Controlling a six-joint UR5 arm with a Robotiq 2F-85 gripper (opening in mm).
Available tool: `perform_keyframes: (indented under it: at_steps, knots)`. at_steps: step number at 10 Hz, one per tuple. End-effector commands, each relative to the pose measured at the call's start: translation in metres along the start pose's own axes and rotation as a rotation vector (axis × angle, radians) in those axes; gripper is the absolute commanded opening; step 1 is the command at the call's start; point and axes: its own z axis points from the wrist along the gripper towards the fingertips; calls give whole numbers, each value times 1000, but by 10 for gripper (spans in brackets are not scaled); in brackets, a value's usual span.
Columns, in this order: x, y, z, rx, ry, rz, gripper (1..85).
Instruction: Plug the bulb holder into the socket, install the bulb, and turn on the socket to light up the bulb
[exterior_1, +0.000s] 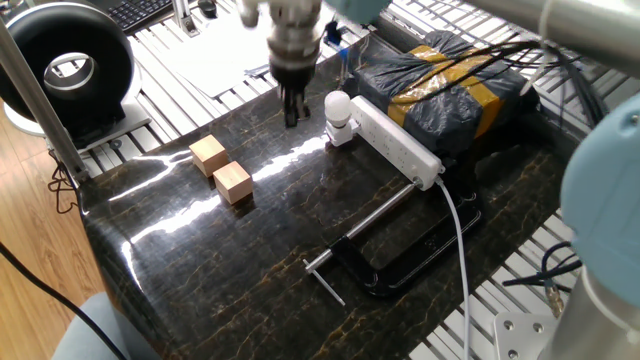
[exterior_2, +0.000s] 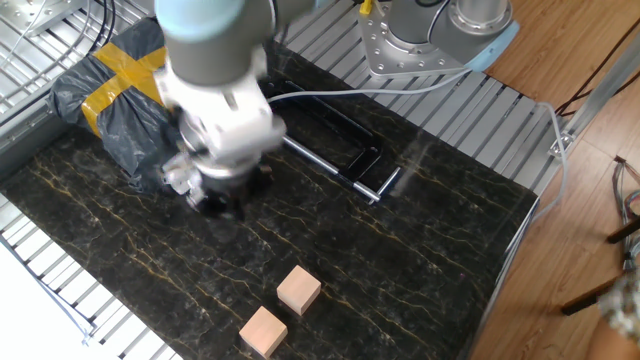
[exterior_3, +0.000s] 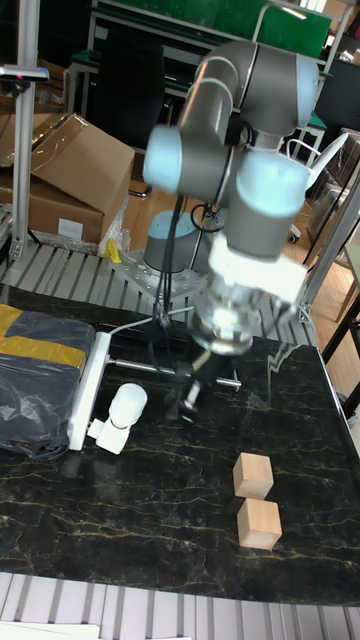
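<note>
The white bulb (exterior_1: 338, 104) stands screwed into the bulb holder (exterior_1: 341, 133), which is plugged into the far end of the long white socket (exterior_1: 400, 146). In the tall fixed view the bulb (exterior_3: 128, 402) and bulb holder (exterior_3: 104, 432) stick out from the end of the socket (exterior_3: 88, 385). My gripper (exterior_1: 291, 108) hangs left of the bulb, clear of it, with nothing in it. Its dark fingers are motion-blurred, so the gap between them is unclear. In the other fixed view my gripper (exterior_2: 221, 197) and arm hide most of the bulb.
Two tan wooden cubes (exterior_1: 221, 168) sit left of the gripper. A black clamp (exterior_1: 395, 255) lies beside the socket's thick white cable (exterior_1: 458, 230). A black bag with yellow tape (exterior_1: 455, 90) lies behind the socket.
</note>
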Motion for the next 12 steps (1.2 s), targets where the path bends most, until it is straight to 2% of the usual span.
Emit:
perform_keyframes:
  at_steps: [1, 3, 4, 6, 8, 9, 11, 12]
  knots:
    - [11, 8, 39, 25, 93, -38, 13]
    - [30, 2, 43, 49, 173, -96, 13]
    - [29, 2, 47, 64, 173, -102, 13]
    - [39, -14, 51, 124, 218, -148, 13]
    - [58, -20, 44, 135, 298, -198, 13]
    - [63, -22, 45, 140, 308, -206, 13]
    - [69, -20, 50, 125, 321, -220, 13]
    - [78, -17, 50, 112, 347, -220, 13]
